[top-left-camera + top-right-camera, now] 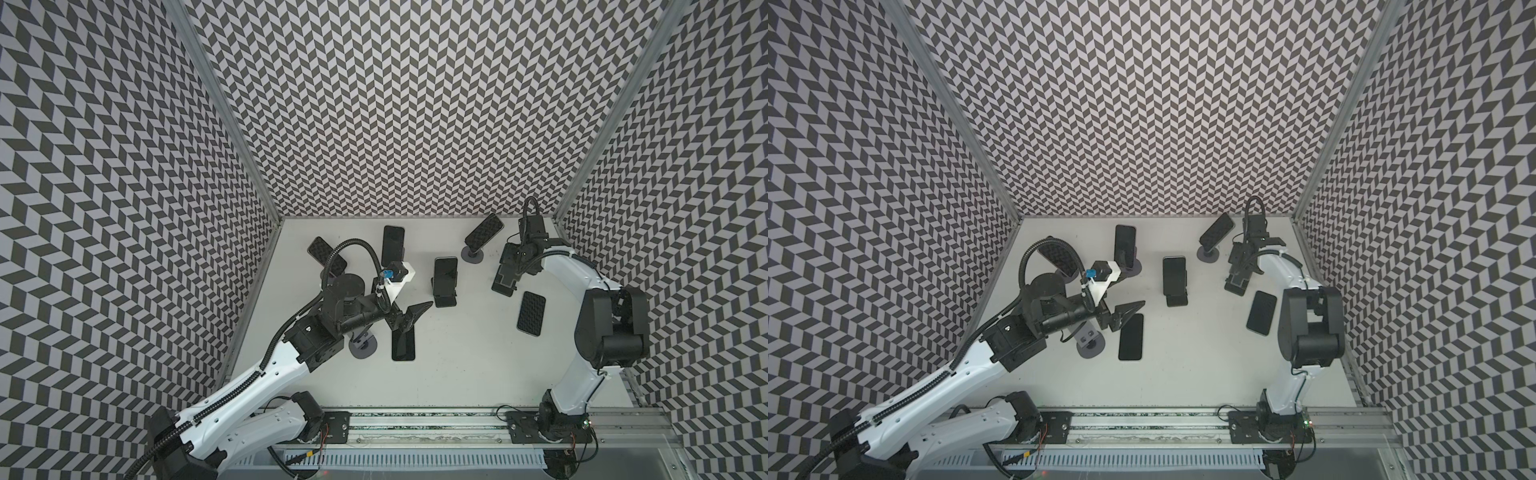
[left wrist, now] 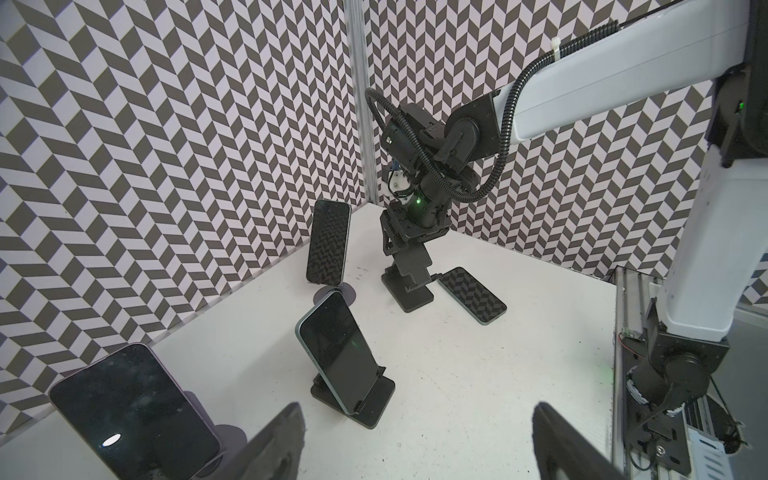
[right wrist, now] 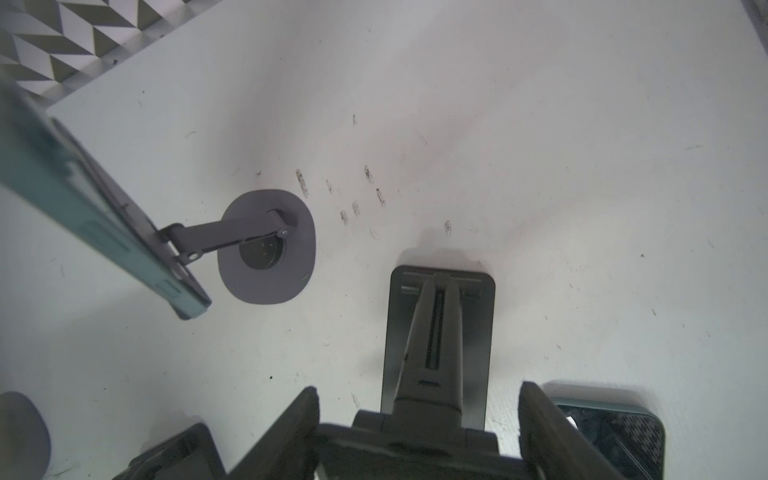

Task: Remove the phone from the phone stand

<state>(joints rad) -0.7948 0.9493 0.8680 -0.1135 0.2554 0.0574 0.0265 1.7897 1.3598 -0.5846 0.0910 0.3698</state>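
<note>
A dark phone (image 1: pixel 446 270) (image 2: pixel 336 353) leans upright on a black phone stand (image 1: pixel 445 300) (image 2: pixel 374 399) mid-table. My left gripper (image 1: pixel 415 318) (image 2: pixel 417 407) hovers open, a little to the left of it, with nothing between its fingers (image 2: pixel 274 440). At the right, my right gripper (image 1: pixel 515 261) (image 3: pixel 417 395) is shut on the top plate of a second black stand (image 3: pixel 478 332) (image 2: pixel 409 291) that holds no phone. A phone (image 1: pixel 531 312) (image 3: pixel 615 436) lies flat beside that stand.
Three more phones sit on round grey stands: at the back right (image 1: pixel 484 232) (image 3: pixel 83 199), back middle (image 1: pixel 392 245) and left (image 1: pixel 327 255). Another phone (image 1: pixel 404 347) lies flat under my left gripper, next to a bare grey stand (image 1: pixel 363 347). Patterned walls enclose three sides.
</note>
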